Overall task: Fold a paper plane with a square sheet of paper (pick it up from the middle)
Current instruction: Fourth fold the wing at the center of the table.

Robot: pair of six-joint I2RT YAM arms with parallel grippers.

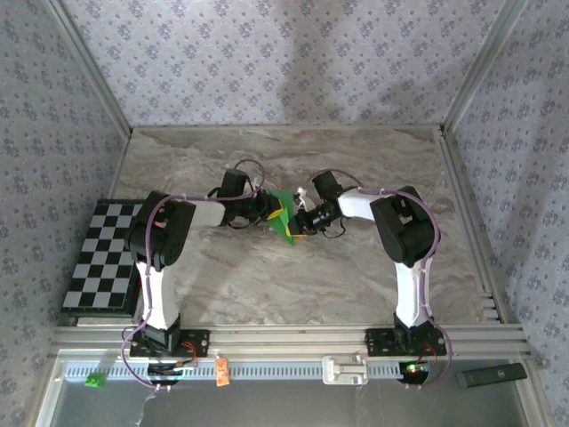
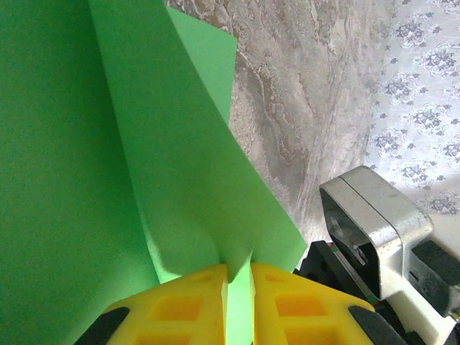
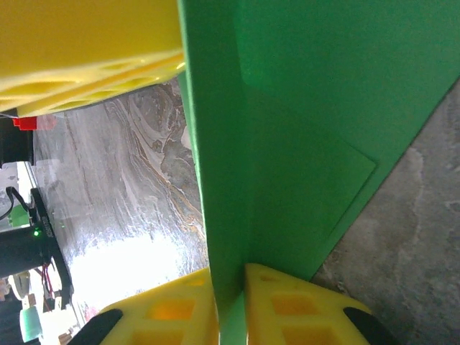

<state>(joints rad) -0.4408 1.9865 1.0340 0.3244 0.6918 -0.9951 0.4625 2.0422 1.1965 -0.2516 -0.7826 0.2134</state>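
We hold the thin, bright green sheet of paper point(image 1: 284, 222), creased and partly folded, over the middle of the marbled grey tabletop point(image 1: 267, 285), between both arms. Our left pincer point(image 2: 238, 280) is clamped narrow on one edge, and our right pincer point(image 3: 228, 291) on a fold opposite. If either pulls unevenly, we judge the paper could tear or slip free, spoiling the crease.

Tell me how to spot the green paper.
Look at the middle of the marble table. The green paper is held there, pinched between two pairs of yellow fingers. It's a folded sheet, not the tiny green cube at the near edge.
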